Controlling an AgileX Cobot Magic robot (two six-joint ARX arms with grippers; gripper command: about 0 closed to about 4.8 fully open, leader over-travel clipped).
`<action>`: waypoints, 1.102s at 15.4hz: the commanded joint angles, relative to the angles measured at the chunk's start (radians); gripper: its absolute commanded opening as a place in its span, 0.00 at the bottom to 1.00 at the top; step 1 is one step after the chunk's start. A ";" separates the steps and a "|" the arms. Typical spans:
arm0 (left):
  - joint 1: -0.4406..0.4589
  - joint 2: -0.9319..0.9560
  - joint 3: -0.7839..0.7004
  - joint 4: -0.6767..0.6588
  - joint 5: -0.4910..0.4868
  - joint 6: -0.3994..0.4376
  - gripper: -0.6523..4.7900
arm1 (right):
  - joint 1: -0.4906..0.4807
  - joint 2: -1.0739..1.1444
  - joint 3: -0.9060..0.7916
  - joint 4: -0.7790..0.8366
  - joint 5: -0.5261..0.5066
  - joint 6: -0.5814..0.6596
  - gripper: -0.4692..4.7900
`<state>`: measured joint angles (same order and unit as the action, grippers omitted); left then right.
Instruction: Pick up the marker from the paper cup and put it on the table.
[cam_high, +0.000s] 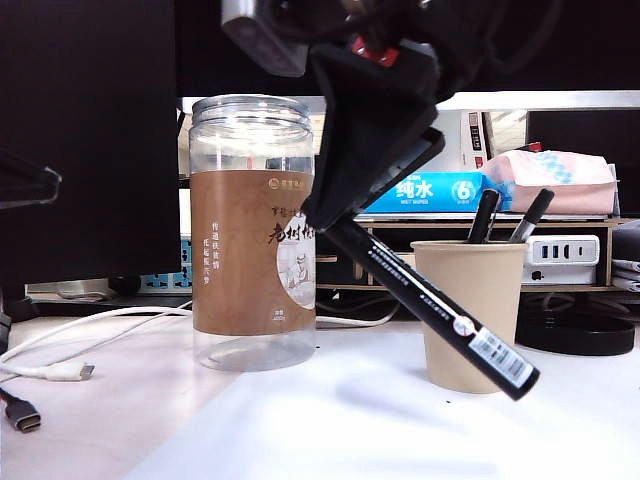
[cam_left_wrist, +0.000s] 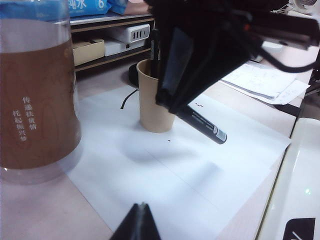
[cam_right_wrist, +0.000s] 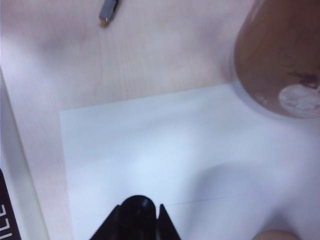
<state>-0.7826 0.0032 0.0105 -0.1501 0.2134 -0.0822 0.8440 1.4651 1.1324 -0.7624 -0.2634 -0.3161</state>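
A: Though the exterior view shows the right gripper (cam_high: 335, 215) plainly, its own wrist camera gives almost nothing of the grasp. From outside, the jaws are clamped on the upper end of the marker (cam_high: 440, 312), which hangs tilted in the air, its lower end down toward the right, in front of the paper cup (cam_high: 468, 312) and clear of the table (cam_high: 120, 420).

B: Agreed. The right wrist view shows only the dark tips of the gripper (cam_right_wrist: 136, 220), a round black end between them, a white sheet (cam_right_wrist: 165, 145) on the desk below, and the base of the clear jar (cam_right_wrist: 280, 65) at one corner. A small grey connector end (cam_right_wrist: 108, 11) lies on bare desk beyond the sheet.

A: The left wrist view adds the side angle: marker (cam_left_wrist: 202, 125) slanting out of the black gripper (cam_left_wrist: 172, 102), just beside the cup (cam_left_wrist: 154, 100), above the sheet (cam_left_wrist: 190, 170). Left gripper (cam_left_wrist: 140, 220): only dark fingertips meeting in a point at the frame's edge, low and well apart from the cup, nothing between them; closed.

B: Marker appearance: slim, all black, white print along the barrel, a white barcode label near its lower end in the exterior view. Two other black markers (cam_high: 505, 218) stand in the cup, visible most clearly from outside.

A: Jar (cam_high: 253, 230) with brown label stands left of the cup.
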 joint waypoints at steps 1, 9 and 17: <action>-0.001 0.000 -0.001 -0.010 0.009 0.003 0.11 | 0.002 0.029 0.043 -0.031 0.003 -0.009 0.25; -0.001 0.000 -0.001 -0.010 0.009 0.003 0.11 | 0.027 0.103 0.048 -0.076 0.012 -0.038 0.25; -0.001 0.000 -0.001 -0.010 0.009 0.003 0.11 | 0.032 0.204 0.123 -0.095 0.088 -0.134 0.25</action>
<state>-0.7826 0.0032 0.0105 -0.1501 0.2131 -0.0822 0.8745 1.6669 1.2526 -0.8547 -0.1818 -0.4335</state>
